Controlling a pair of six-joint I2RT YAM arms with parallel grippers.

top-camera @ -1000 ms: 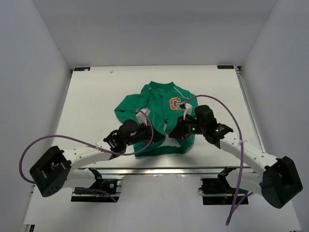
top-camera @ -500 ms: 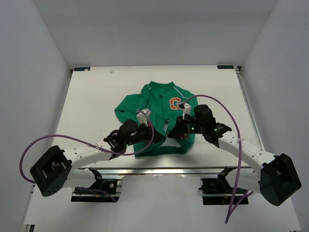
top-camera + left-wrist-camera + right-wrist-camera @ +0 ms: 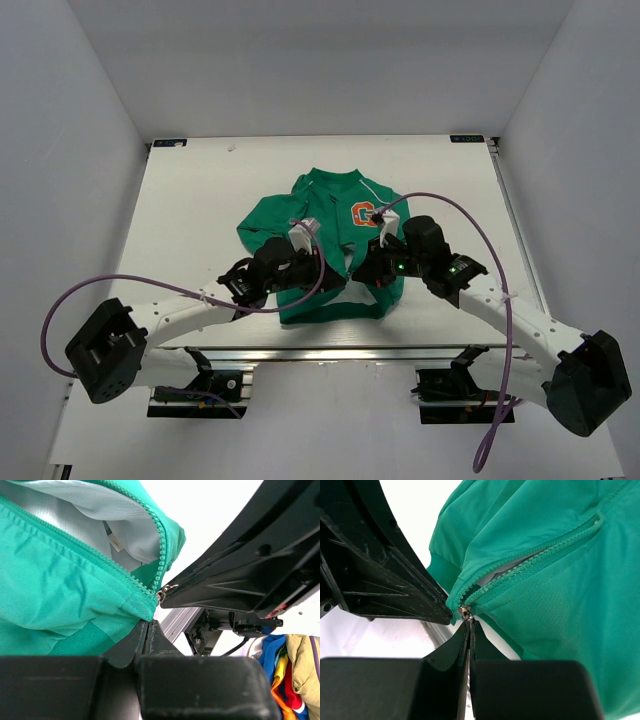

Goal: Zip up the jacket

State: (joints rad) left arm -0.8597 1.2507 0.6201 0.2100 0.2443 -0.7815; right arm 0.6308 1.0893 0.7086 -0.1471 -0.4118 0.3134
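Observation:
The green jacket (image 3: pixel 325 215) lies on the white table with its orange "G" patch (image 3: pixel 362 213) facing up. Its front is open above the hem and shows grey lining (image 3: pixel 75 525). My left gripper (image 3: pixel 146 627) is shut on the bottom hem corner beside the zip's lower end. My right gripper (image 3: pixel 469 625) is shut right under the metal zipper slider (image 3: pixel 464 612), pinching its pull. In the top view both grippers meet at the jacket's bottom centre, left gripper (image 3: pixel 338 280) touching right gripper (image 3: pixel 356 274).
The table (image 3: pixel 200 200) has a metal rail (image 3: pixel 330 350) along its near edge, nearer to me than the grippers. White walls close in three sides. Purple cables (image 3: pixel 150 290) loop off both arms. A pile of colourful clothes (image 3: pixel 290 670) lies beyond the table edge.
Both grippers have barely moved, and the jacket's bottom is where it was. The grips look the same.

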